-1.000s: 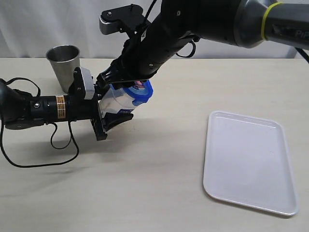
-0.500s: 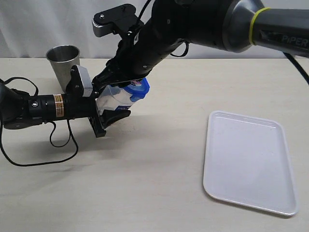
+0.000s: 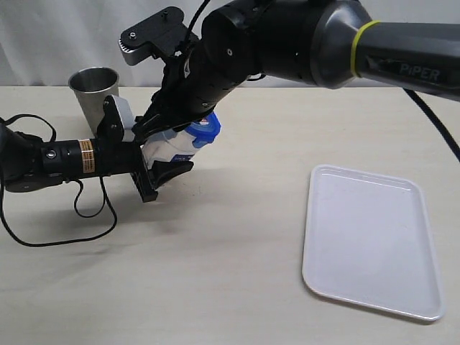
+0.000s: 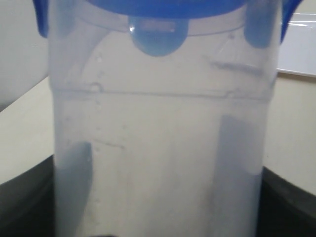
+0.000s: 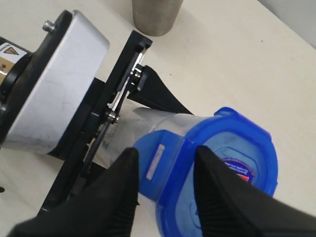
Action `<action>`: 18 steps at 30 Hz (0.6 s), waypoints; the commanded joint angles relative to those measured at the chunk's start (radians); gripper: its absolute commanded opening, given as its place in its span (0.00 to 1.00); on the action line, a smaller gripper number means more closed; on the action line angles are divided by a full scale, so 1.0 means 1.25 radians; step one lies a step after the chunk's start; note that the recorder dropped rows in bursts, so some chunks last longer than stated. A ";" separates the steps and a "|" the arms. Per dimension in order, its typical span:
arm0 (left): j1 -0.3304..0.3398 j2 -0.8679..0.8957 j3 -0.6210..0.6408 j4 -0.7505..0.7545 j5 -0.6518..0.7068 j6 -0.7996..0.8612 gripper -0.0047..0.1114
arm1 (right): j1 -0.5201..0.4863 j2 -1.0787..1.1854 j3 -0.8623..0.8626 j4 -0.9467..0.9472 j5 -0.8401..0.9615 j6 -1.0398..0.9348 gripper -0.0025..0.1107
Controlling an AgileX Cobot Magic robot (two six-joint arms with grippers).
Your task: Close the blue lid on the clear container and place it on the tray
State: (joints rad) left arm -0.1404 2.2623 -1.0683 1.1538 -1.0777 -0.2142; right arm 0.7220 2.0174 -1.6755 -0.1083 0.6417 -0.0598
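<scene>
Now r. pincer (image 5: 165,160), blue lid (image 5: 232,163) further left

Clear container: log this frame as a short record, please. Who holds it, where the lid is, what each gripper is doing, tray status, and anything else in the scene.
clear container: tilted, held at its base end by the left gripper
blue lid: seated on the container's mouth; cannot tell whether the flaps are snapped
right gripper: fingers straddle one lid flap; grip unclear
tray: white, nothing on it, container not yet placed
steel cup: upright, apart from both grippers
</scene>
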 commanded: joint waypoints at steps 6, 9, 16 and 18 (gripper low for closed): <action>-0.010 -0.008 -0.003 0.033 -0.057 0.006 0.04 | 0.018 0.071 0.018 -0.086 0.080 0.026 0.25; -0.010 -0.008 -0.003 0.033 -0.057 0.006 0.04 | 0.019 0.079 0.018 -0.145 0.085 0.069 0.25; -0.010 -0.008 -0.003 0.033 -0.061 0.006 0.04 | 0.019 0.079 0.018 -0.159 0.098 0.078 0.25; -0.010 -0.008 -0.003 0.033 -0.061 0.006 0.04 | 0.019 0.079 0.018 -0.159 0.097 0.078 0.25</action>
State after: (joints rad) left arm -0.1404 2.2623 -1.0683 1.1389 -1.0733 -0.2159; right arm 0.7488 2.0518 -1.6838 -0.3182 0.6657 0.0525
